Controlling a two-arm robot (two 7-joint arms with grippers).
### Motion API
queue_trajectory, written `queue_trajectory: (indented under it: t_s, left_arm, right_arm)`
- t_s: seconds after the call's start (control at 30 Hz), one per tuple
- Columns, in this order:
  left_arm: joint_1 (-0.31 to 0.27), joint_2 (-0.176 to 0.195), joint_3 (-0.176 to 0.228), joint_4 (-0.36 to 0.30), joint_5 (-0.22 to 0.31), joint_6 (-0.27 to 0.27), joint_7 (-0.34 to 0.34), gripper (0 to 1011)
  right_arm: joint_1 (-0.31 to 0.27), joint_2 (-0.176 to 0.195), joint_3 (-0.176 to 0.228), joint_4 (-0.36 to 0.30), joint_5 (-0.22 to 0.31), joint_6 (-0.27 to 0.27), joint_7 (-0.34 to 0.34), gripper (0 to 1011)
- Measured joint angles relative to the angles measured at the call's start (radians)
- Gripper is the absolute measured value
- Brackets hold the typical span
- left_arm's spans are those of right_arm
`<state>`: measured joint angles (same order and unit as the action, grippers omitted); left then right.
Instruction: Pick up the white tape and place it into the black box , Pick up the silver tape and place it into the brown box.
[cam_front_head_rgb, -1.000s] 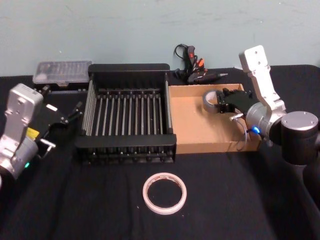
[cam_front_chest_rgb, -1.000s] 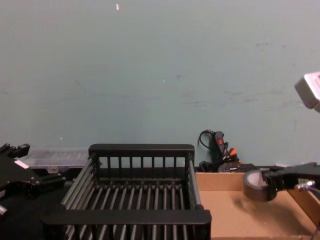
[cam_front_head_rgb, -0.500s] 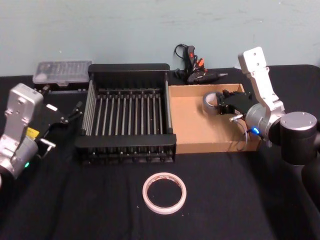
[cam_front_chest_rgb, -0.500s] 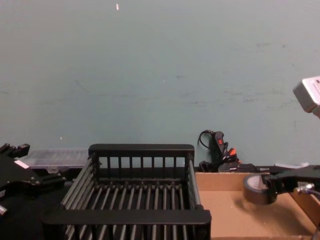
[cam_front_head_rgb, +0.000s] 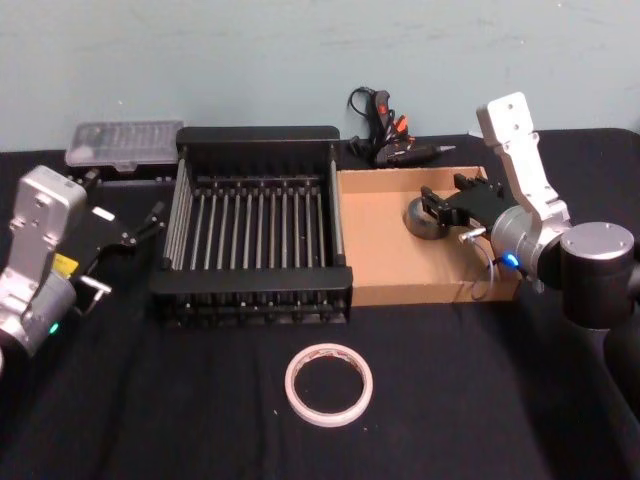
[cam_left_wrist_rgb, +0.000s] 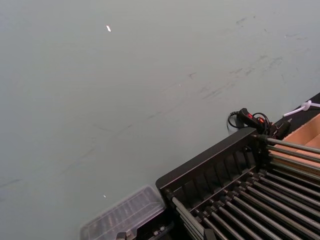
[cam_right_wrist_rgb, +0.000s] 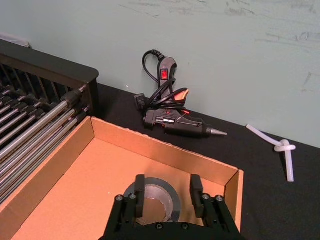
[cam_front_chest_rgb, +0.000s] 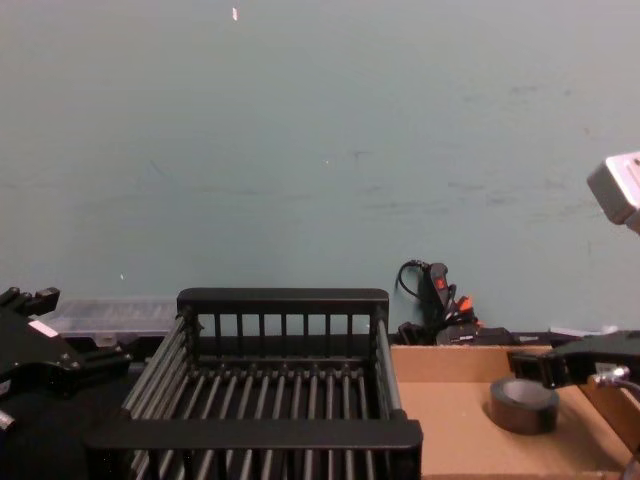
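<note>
Head view: silver tape (cam_front_head_rgb: 425, 220) now released onto brown box (cam_front_head_rgb: 385, 262) floor.

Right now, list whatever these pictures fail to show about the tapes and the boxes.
- Silver tape: near edge hidden behind the right end effector in the right wrist view.
- Brown box: front wall cut off by the chest view's bottom edge.
- White tape: core label too small to read in the head view.
- Black box: near half cut off by the left wrist view's edges.
</note>
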<state>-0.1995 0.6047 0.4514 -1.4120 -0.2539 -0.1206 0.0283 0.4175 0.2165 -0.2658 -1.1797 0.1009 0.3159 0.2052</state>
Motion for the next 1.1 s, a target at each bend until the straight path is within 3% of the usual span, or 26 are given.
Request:
queue_trajectory:
  t_s: [0.23, 0.5, 1.1]
  left_arm:
    - [0.0, 0.0, 0.0, 0.0, 0.0, 0.0, 0.0, 1001]
    - [0.0, 0.0, 0.0, 0.0, 0.0, 0.0, 0.0, 1001]
    - [0.0, 0.0, 0.0, 0.0, 0.0, 0.0, 0.0, 1001]
  right_arm:
    - [-0.001, 0.001, 0.0, -0.001, 0.001, 0.0, 0.0, 788]
    - [-0.001, 0.001, 0.0, -0.001, 0.002, 0.0, 0.0, 989]
    - [-0.004, 0.0, 0.003, -0.007, 0.001, 0.0, 0.003, 1002]
